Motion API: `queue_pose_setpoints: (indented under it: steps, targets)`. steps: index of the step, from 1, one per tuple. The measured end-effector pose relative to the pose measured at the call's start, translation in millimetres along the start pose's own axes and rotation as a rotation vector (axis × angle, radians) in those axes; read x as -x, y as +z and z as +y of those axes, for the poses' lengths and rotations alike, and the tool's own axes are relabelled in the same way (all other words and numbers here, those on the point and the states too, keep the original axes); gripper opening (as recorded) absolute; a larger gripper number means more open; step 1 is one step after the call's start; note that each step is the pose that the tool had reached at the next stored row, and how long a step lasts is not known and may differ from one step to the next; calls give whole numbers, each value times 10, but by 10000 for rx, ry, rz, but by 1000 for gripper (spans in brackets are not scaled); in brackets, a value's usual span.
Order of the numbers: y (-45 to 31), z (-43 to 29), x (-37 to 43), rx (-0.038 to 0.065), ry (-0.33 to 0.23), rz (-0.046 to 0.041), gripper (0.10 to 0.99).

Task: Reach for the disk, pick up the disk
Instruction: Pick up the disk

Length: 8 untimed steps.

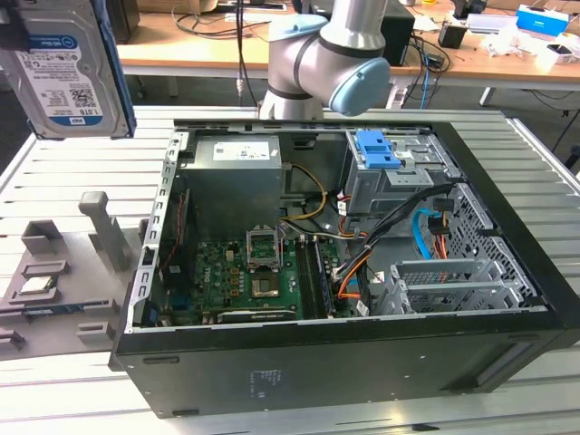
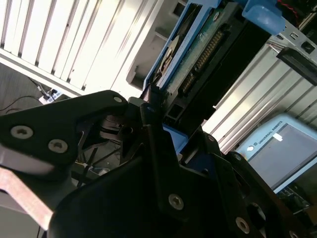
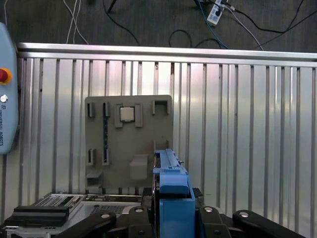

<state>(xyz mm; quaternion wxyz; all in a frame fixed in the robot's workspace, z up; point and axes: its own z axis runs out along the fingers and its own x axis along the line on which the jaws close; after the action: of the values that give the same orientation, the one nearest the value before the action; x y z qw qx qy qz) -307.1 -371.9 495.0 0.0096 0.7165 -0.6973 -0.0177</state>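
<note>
The disk (image 1: 63,68) hangs high above the slatted table at the exterior view's far left, its silver face and white-and-blue label turned to the camera and a blue bracket along its edge. In both wrist views it stands edge-on between my black fingers: the disk (image 3: 171,186) shows its blue bracket, and the disk (image 2: 198,54) shows its connector edge. My gripper (image 3: 171,203) (image 2: 161,116) is shut on the disk, one finger on each flat side.
The open computer case (image 1: 362,344) sits mid-table, with a blue caddy (image 1: 376,149) on its metal cage. A grey fixture tray (image 3: 129,144) holding a chip (image 3: 127,114) lies below the disk. The arm (image 1: 335,54) rises behind the case. A pendant (image 3: 7,114) lies at the table's side.
</note>
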Motion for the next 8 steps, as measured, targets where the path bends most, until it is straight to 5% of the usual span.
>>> queue_pose_setpoints:
  steps: [8]
  targets:
    - [-13,-335,-4,3,-1,0,369]
